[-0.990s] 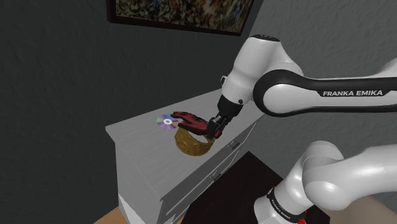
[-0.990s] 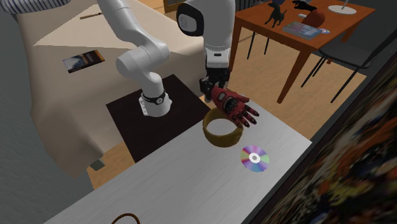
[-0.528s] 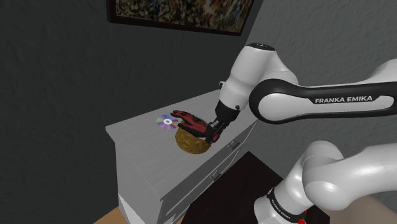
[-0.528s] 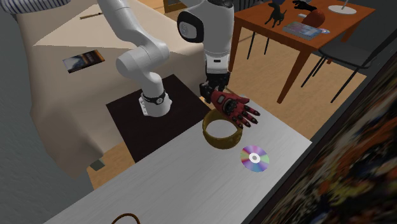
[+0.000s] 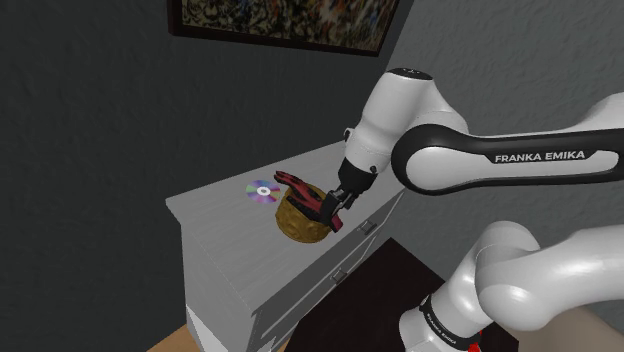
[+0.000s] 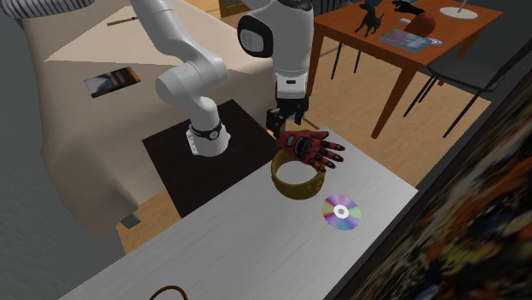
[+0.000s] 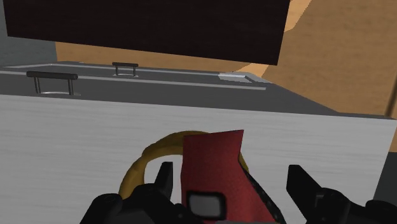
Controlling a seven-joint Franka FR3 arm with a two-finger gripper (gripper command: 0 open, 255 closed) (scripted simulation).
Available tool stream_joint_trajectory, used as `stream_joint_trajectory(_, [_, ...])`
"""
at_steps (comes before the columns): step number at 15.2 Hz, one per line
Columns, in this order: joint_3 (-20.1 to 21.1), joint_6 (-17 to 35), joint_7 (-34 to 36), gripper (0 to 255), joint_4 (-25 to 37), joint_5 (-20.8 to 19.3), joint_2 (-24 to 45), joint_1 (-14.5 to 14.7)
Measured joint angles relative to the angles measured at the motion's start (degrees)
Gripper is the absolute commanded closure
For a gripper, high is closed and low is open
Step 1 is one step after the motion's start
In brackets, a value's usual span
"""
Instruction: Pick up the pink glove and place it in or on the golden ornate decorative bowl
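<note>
Below your gripper (image 6: 286, 126), the bowl (image 6: 292, 182) stands near the front edge of the dresser top (image 6: 247, 239) with the glove (image 6: 312, 150) lying across its rim, so a descent there meets them. Just beyond the bowl a disc (image 6: 341, 212) lies flat; you can pass over it. The dark wall (image 5: 90, 120) and the painting (image 5: 290, 22) close off the back. Toward the second exterior view's left the top runs open as far as a thin brown hoop (image 6: 167, 288) at that view's lower edge. Above the bowl the air is free.

Red glove (image 6: 311, 150) lies atop the golden bowl (image 6: 294, 186).
</note>
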Motion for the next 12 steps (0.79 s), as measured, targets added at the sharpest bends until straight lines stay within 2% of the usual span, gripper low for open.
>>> stream_joint_trajectory(1, [0.0,0.0,0.0,0,0.0,0.0,0.0,0.0])
stream_joint_trajectory(6, [-1.0,-7.6,-0.1,0,4.7,-0.5,-2.9,-0.1])
stream_joint_trajectory(12, [-1.0,-8.4,0.0,0,5.5,-0.6,-2.9,-0.1])
